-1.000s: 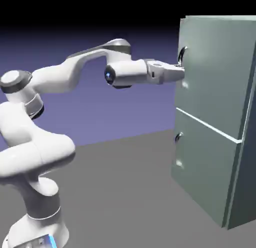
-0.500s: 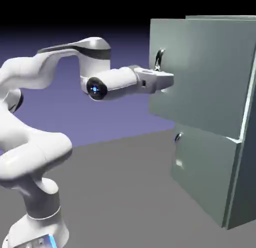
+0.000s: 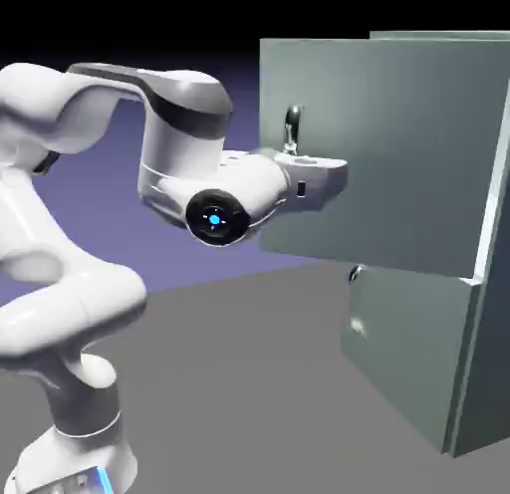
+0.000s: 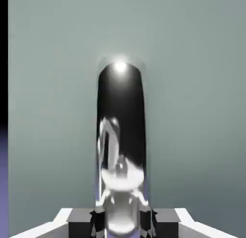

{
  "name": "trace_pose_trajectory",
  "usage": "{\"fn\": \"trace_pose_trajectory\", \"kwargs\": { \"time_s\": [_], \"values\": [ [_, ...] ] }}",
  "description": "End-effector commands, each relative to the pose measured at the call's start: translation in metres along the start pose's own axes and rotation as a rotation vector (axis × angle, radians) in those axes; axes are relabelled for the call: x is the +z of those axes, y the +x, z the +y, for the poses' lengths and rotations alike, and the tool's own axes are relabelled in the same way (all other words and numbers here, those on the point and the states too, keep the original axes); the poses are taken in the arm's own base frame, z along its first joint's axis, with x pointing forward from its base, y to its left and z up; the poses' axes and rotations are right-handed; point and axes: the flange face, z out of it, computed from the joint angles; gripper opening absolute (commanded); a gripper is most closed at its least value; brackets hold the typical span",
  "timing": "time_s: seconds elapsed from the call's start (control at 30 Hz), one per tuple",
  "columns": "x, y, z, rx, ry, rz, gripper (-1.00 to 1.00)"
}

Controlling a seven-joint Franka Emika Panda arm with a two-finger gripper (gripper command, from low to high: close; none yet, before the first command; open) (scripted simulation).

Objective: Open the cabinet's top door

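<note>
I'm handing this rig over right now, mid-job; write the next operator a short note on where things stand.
Pincer: shut on the top door's handle, one finger on each side of it.
Top door: swung partly open, its handle edge standing out from the cabinet.
Bottom door: closed, its own small handle free of the pincer.
Done: handle gripped, top door off its closed position.
Left: probably swing the top door wider if more opening is wanted, then let go of the handle and back the arm away.

A blue-violet backdrop [image 3: 100, 223] above grey ground [image 3: 239, 382].
</note>
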Motion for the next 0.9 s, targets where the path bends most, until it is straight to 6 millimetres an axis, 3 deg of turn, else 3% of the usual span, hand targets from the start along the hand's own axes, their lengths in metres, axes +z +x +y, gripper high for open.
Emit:
{"fn": "trace_pose_trajectory", "kwargs": {
  "time_s": [0.0,0.47,0.83,0.87],
  "values": [
    [-0.007,0.003,0.003,0.000,0.017,-0.017,-1.00],
    [-0.099,0.053,0.053,0.000,0.266,-0.266,-1.00],
    [-0.146,0.098,0.098,0.000,0.436,-0.436,-1.00],
    [-0.146,0.098,0.098,0.000,0.436,-0.436,1.00]
  ]
}}
